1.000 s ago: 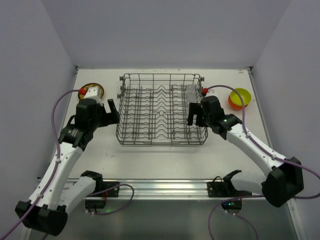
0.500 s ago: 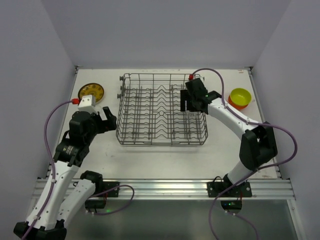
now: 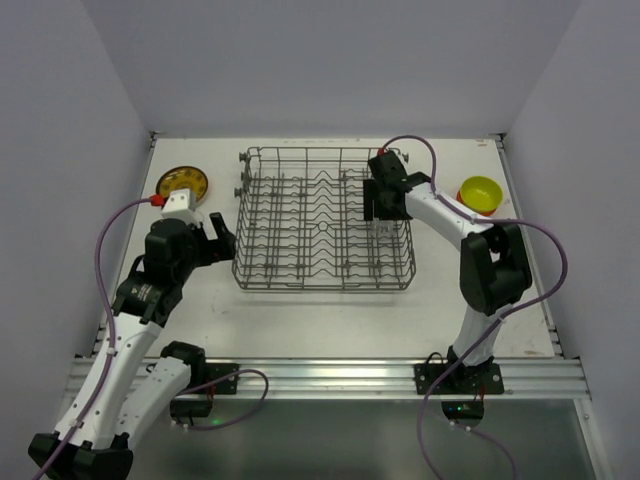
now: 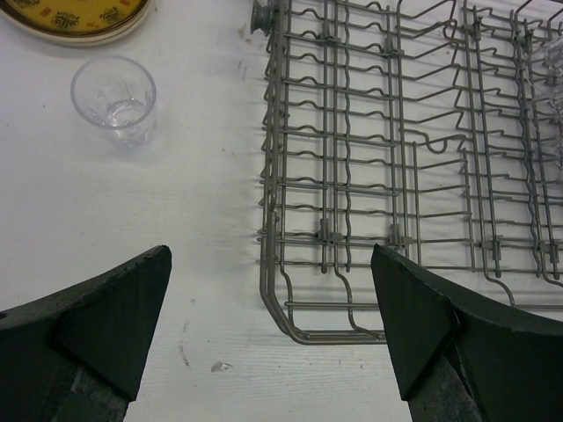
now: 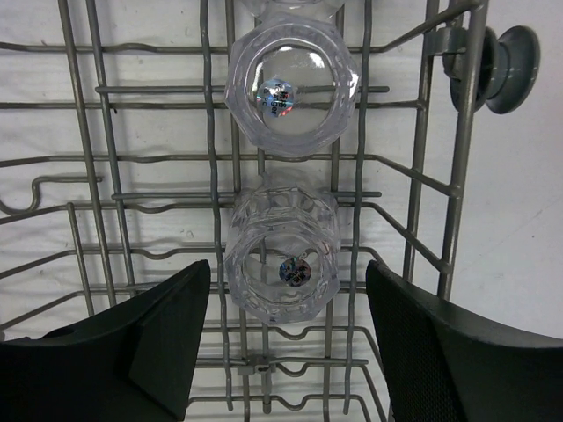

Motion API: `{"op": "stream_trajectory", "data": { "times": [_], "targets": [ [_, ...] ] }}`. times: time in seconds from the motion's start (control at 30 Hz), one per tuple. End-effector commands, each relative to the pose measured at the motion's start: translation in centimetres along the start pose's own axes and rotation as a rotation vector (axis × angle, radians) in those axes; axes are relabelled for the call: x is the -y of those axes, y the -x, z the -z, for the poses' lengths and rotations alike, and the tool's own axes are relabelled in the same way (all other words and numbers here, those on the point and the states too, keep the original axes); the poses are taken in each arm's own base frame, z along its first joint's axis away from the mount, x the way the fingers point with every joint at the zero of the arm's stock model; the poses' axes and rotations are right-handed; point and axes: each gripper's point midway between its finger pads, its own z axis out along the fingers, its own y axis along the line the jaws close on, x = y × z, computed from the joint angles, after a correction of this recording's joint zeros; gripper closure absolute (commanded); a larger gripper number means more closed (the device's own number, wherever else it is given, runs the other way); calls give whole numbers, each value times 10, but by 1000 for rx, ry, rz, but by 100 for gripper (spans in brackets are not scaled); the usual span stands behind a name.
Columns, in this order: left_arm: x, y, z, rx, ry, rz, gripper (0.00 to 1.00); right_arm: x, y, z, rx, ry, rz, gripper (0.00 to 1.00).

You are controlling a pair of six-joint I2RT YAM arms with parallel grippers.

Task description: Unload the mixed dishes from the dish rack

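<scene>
- We see the rack (image 3: 323, 218) in the middle of the table (image 3: 330, 315), nearly bare of dishes.
- Our right gripper (image 5: 286, 338) hangs over the rack's right end, jaws apart on either side of a glass (image 5: 281, 264) without touching it; it holds nothing.
- That glass stands among the wires just beside the rack's right wall, and a second glass (image 5: 292, 88) sits right behind it, further along the same row.
- Our left gripper (image 4: 273, 325) hovers wide open and empty over the table at the rack's near left corner.
- In the left wrist view, a third glass (image 4: 114, 98) stands upright on the table left of the rack, near a plate (image 4: 75, 16) at the far left.
- Right of the rack, well apart from it, a yellow-green bowl (image 3: 480, 190) sits nested in an orange bowl (image 3: 466, 206).
</scene>
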Motion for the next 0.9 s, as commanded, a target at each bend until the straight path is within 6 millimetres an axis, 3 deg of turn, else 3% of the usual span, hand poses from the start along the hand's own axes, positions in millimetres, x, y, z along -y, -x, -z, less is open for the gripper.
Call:
{"op": "stream_trajectory", "data": {
  "times": [0.0,0.4,0.87],
  "targets": [
    [5,9,-3,35,-21,-19,0,-5,9,1,6,18,-3,27],
    [10,7,-4,26,-50,-27,0,-2,4,-13,-9,-15,5,34],
    [11,6,-4,25,-54,-29,0,0,2,-2,-10,-7,5,50]
  ]
}}
